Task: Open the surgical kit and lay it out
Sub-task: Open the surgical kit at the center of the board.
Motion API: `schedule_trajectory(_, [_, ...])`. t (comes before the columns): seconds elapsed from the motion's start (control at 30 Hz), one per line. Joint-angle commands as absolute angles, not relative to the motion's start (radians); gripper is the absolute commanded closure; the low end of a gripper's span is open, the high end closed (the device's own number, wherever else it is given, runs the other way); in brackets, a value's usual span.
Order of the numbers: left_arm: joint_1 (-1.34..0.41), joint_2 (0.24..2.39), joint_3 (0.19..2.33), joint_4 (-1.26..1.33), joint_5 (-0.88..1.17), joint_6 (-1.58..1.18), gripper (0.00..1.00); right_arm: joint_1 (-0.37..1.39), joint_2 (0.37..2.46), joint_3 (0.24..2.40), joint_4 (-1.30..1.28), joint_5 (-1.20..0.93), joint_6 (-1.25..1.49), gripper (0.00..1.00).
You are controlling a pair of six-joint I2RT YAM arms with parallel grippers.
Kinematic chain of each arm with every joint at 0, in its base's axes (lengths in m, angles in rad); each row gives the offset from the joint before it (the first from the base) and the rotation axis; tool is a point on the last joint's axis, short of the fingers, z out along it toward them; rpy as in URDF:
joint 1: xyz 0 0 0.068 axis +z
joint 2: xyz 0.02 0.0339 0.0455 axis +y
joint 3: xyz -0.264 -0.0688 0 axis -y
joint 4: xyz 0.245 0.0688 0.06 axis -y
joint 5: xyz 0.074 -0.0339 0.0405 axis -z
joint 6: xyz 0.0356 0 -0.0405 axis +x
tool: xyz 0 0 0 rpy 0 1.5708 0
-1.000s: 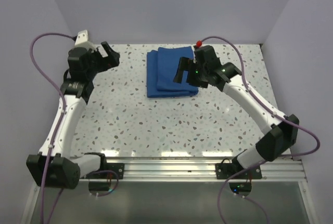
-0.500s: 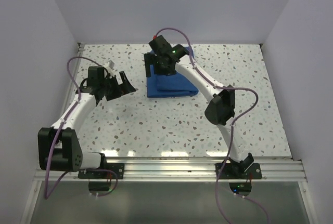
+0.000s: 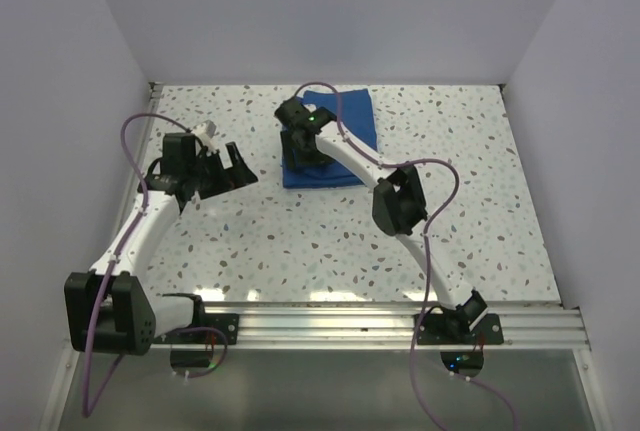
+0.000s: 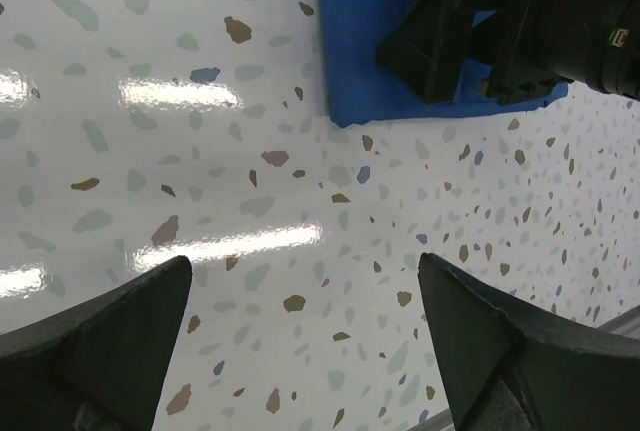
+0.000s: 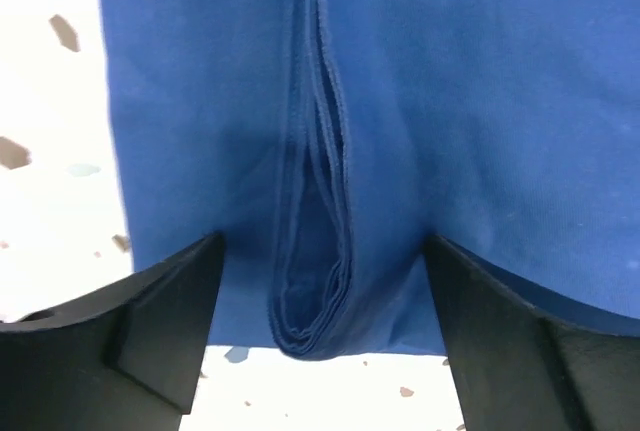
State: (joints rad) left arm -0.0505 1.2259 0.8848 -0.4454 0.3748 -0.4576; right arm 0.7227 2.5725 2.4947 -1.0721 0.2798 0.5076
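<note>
Currently: left gripper (image 4: pixel 305 281) spread wide above the bare speckled table (image 3: pixel 300 241), nothing between its fingers, positioned left of the kit and apart from it. Farther back, right gripper (image 5: pixel 322 251) likewise spread, its fingers straddling the layered fold edge at the near-left part of the blue cloth wrap (image 3: pixel 352 121); contact not discernible. Wrap lies folded shut, toward the table's far middle.

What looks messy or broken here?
Nothing stands out. The blue cloth wrap lies folded and flat on the table, with nothing spilled. The right tool is open over its folded edge, and the left tool is open above the speckled tabletop.
</note>
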Motion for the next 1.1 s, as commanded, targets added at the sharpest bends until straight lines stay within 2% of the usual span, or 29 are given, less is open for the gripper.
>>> schedule_trajectory(0.0, [-0.043, 1.204, 0.897, -0.474, 0.353, -0.428, 0.0, 0.718, 2.623, 2.493, -1.138, 0.402, 0.506, 0.19])
schedule_trajectory(0.03, [-0.043, 1.207, 0.9, -0.474, 0.351, -0.428, 0.0, 0.718, 2.629, 2.479, -1.143, 0.408, 0.505, 0.25])
schedule_trajectory(0.07, [-0.043, 1.21, 0.91, -0.477, 0.351, -0.428, 0.0, 0.716, 2.631, 2.449, -1.141, 0.416, 0.506, 0.41])
schedule_trajectory(0.13, [-0.043, 1.216, 0.916, -0.479, 0.348, -0.426, 0.0, 0.718, 2.632, 2.422, -1.138, 0.419, 0.508, 0.58])
schedule_trajectory(0.17, [-0.043, 1.218, 0.92, -0.479, 0.347, -0.426, 0.0, 0.716, 2.632, 2.415, -1.14, 0.419, 0.509, 0.73])
schedule_trajectory(0.23, [-0.043, 1.227, 0.919, -0.474, 0.344, -0.423, 0.0, 0.718, 2.64, 2.419, -1.141, 0.417, 0.508, 0.85])
schedule_trajectory(0.27, [-0.043, 1.23, 0.916, -0.472, 0.342, -0.422, 0.0, 0.718, 2.641, 2.443, -1.153, 0.416, 0.506, 0.96])
schedule_trajectory(0.3, [-0.043, 1.233, 0.916, -0.474, 0.342, -0.422, 0.0, 0.718, 2.642, 2.459, -1.16, 0.419, 0.506, 1.0])
schedule_trajectory(0.5, [-0.043, 1.262, 0.93, -0.462, 0.334, -0.42, 0.0, 0.703, 2.513, 2.502, -1.131, 0.413, 0.483, 1.0])
schedule_trajectory(0.63, [-0.043, 1.285, 0.962, -0.46, 0.315, -0.416, 0.0, 0.652, 2.276, 2.41, -1.052, 0.426, 0.48, 1.0])
schedule_trajectory(0.87, [-0.06, 1.348, 1.015, -0.457, 0.279, -0.411, 0.0, 0.425, 2.008, 2.107, -0.971, 0.494, 0.491, 1.0])
schedule_trajectory(1.0, [-0.181, 1.431, 1.138, -0.544, 0.041, -0.407, 0.0, 0.306, 1.932, 1.932, -0.953, 0.534, 0.492, 1.0])
schedule_trajectory(1.07, [-0.254, 1.475, 1.239, -0.596, 0.003, -0.408, 0.0, 0.24, 1.907, 1.838, -0.936, 0.537, 0.492, 0.98])
